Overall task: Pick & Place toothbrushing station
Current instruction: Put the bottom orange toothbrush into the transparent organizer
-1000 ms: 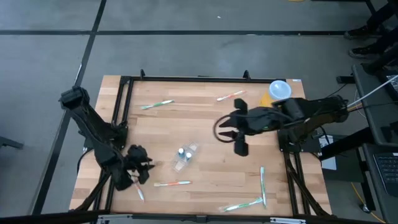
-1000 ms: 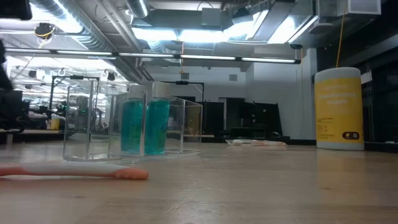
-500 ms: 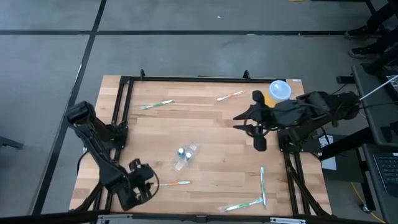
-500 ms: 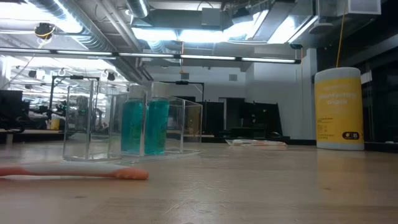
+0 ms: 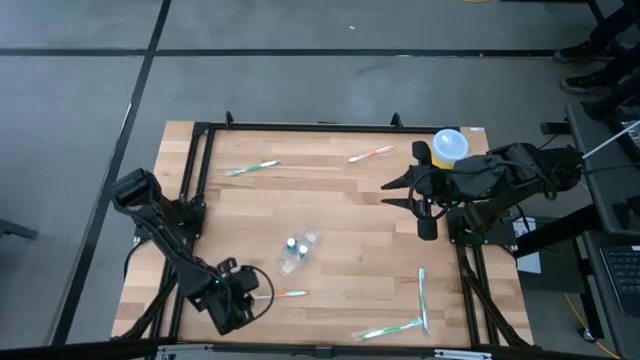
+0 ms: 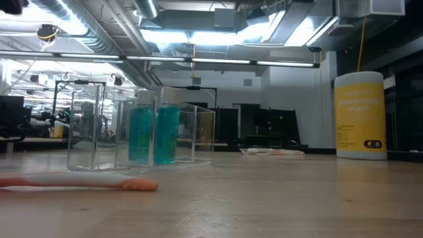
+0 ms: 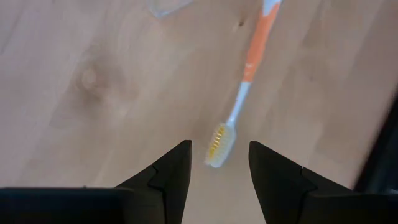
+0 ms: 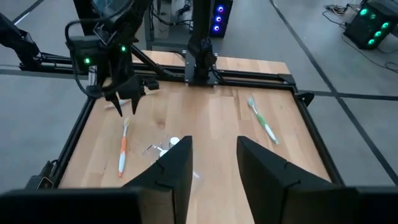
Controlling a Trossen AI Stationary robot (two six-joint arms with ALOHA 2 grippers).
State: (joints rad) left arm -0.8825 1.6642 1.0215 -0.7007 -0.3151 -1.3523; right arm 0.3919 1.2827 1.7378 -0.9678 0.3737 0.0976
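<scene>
Left arm poised over an orange toothbrush at the desk's near edge

The left gripper (image 5: 243, 296) hangs low above the wooden desk (image 5: 330, 200), its jaws apart and empty, the bristle head of the orange-handled toothbrush (image 7: 241, 96) lying just beyond the gap between them. The right gripper (image 5: 408, 187) is raised over the desk's right side beside a yellow canister (image 5: 448, 147), jaws parted, gripping nothing. A clear organiser (image 5: 297, 248) with two teal bottles sits mid-desk; green toothbrushes (image 5: 421, 297) lie at the near right corner.
</scene>
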